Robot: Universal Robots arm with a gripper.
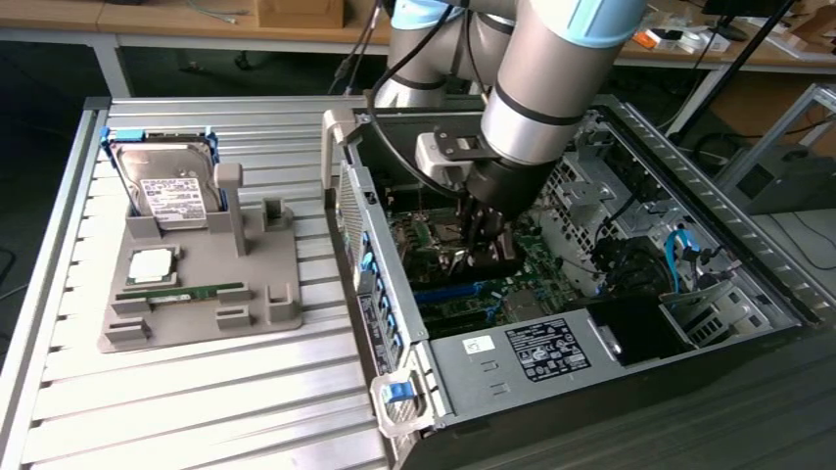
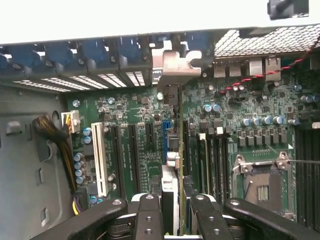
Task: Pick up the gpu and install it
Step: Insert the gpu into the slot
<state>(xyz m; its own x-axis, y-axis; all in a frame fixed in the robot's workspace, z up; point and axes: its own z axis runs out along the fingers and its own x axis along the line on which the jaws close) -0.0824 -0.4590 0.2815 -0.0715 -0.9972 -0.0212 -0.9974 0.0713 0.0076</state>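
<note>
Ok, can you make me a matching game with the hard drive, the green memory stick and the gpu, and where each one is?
1 hard drive
2 memory stick
3 gpu

A held by the gripper inside the computer case
B lying flat on the gray holder
C standing upright on the gray holder

Pairs: 1-C, 2-B, 3-A

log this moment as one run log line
phase: install | fingers: shut on gpu | gpu: edge-on above motherboard slots, inside pc case
</note>
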